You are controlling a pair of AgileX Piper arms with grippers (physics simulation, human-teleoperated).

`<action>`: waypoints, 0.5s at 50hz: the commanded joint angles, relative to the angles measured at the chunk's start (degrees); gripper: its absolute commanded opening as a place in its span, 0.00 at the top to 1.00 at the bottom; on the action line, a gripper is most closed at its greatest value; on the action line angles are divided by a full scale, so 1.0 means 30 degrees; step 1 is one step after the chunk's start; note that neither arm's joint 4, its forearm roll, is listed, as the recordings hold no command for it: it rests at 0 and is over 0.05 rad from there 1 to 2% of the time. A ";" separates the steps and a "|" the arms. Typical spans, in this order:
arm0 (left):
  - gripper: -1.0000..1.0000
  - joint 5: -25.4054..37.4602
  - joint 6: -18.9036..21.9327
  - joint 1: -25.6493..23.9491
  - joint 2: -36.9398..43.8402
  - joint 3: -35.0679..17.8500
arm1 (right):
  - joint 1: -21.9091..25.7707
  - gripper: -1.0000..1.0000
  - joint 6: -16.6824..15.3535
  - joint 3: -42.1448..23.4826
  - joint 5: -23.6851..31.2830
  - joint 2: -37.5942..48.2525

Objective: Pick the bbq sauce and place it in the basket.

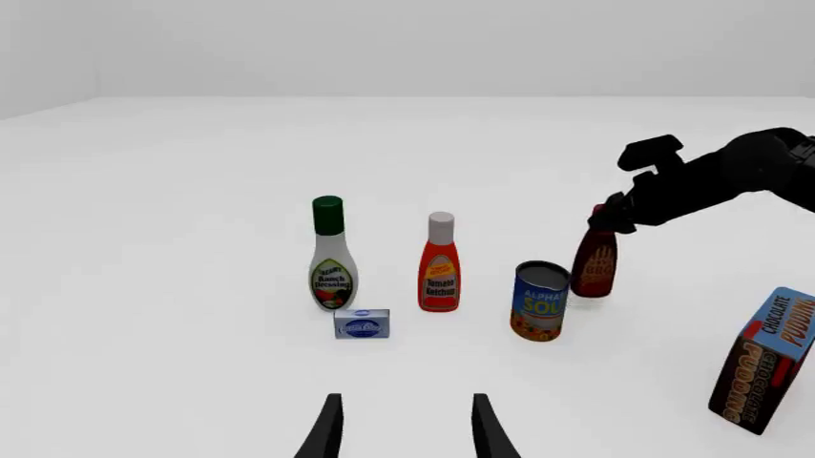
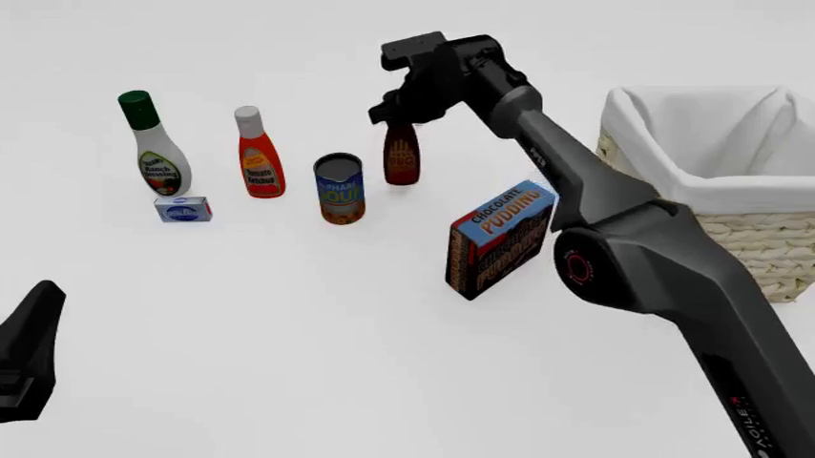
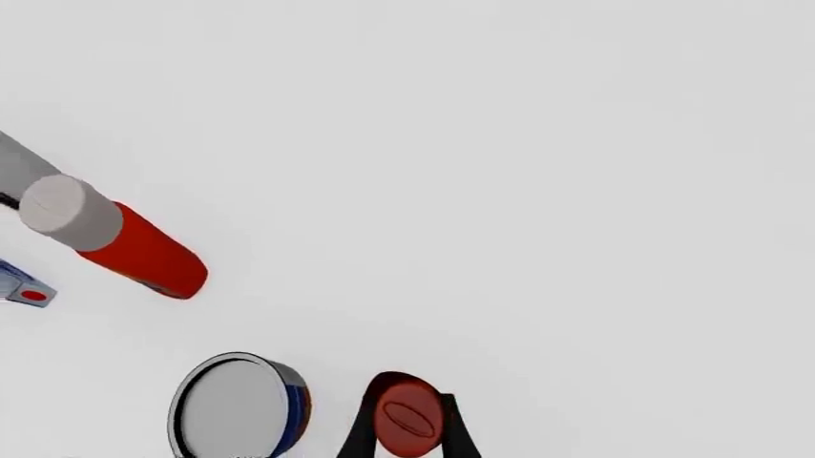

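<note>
From the left wrist view, the left gripper [image 1: 404,429] hangs low with its fingers spread and nothing between them, idle, well back from the row of groceries. The bbq sauce [image 1: 595,261] stands upright just behind the soup can [image 1: 540,301], and the right gripper [image 1: 614,217] sits down over its neck. Labels read "Ranch Dressing" on the green-capped bottle [image 1: 331,258], "Tomato Ketchup" on the red bottle [image 1: 440,264], and "Chocolate Pudding" on the box [image 1: 764,361].

In the front view, the basket [image 2: 751,234] waits at the far right, well apart from the sauce, so the carry looks like a lift and a swing rightwards, clearing the pudding box.

In the right wrist view, looking straight down, the fingers [image 3: 359,434] flank the red cap closely; whether they actually pinch it I cannot tell.
</note>
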 commanded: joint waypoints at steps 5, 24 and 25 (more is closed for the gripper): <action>0.00 0.0000 0.0000 0.0000 0.0000 0.0000 | -0.0061 1.00 -0.0191 -0.1344 0.1025 -0.0755; 0.00 0.0000 0.0000 0.0000 0.0000 0.0000 | -0.0168 1.00 -0.0740 0.4816 -0.1231 -0.5711; 0.00 0.0000 0.0000 0.0000 0.0000 0.0000 | -0.0167 1.00 -0.0739 0.5018 -0.1339 -0.5805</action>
